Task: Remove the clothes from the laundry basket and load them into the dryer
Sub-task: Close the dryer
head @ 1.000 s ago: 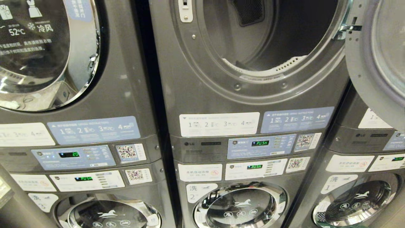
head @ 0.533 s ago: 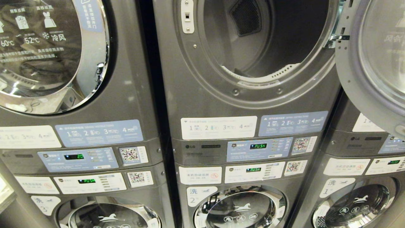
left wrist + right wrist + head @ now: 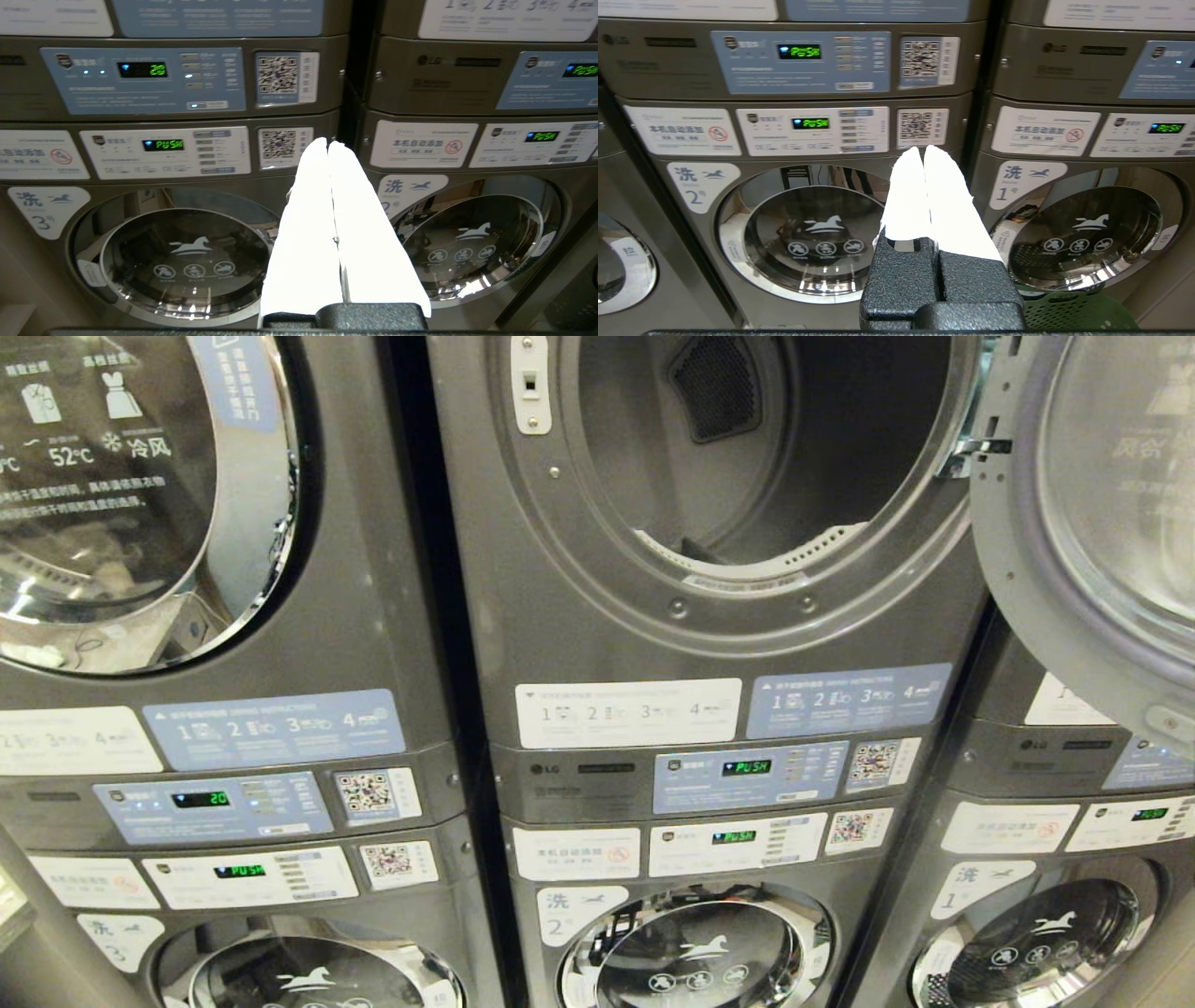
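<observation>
Both arms parked low, facing the washers. Left gripper (image 3: 328,145) pinched closed, empty; right gripper (image 3: 923,150) same. Basket (image 3: 1069,311), green mesh rim, sits below and beside the right tips; clothes not visible. Dryer (image 3: 747,457) drum gaping, dark, empty. Best: spread right jaws first, then dip toward basket.

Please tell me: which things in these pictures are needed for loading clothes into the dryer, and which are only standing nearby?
For the job:
- open dryer in the middle, drum empty
- its swung-open door
- green laundry basket
- left gripper and right gripper, both shut, holding nothing

Only nearby:
- closed dryer on the left
- washers below
- QR stickers
</observation>
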